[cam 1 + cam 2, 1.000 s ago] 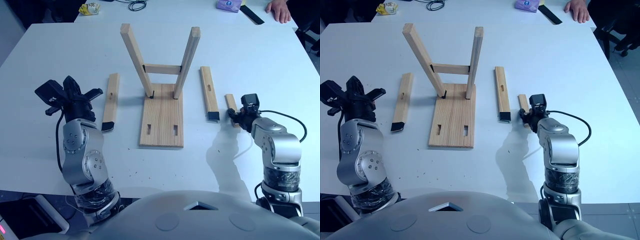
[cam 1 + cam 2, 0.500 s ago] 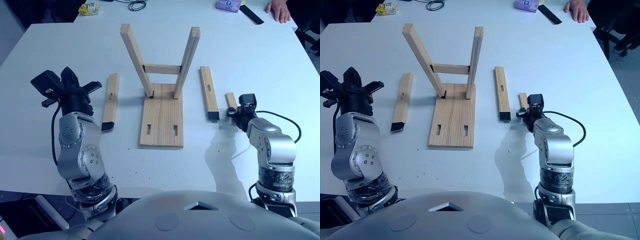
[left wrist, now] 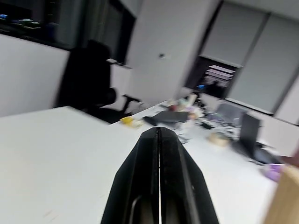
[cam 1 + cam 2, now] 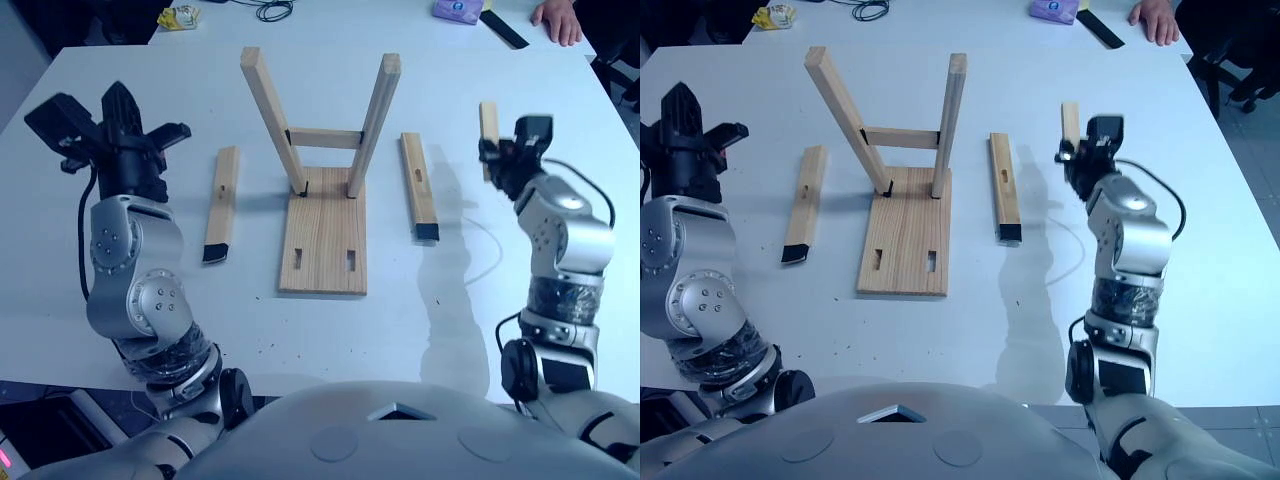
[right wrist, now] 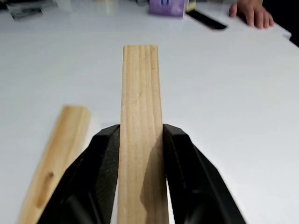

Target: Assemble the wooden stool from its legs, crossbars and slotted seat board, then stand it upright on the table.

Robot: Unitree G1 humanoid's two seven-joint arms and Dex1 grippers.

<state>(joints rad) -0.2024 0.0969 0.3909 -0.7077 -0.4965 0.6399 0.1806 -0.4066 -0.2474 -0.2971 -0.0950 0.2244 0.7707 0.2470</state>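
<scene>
Two legs and one crossbar stand in the seat board far slots; near slots are unfilled. Loose legs lie flat either side of board. Right gripper clamps second crossbar, raised right of board. Left gripper is pinched closed on nothing, raised left of board. Board sits well off table edges, with room on its near side.

Seat board flat mid-table; upright legs w/ crossbar on its far end. Loose leg L, loose leg R. Short crossbar in right gripper, right of those.
</scene>
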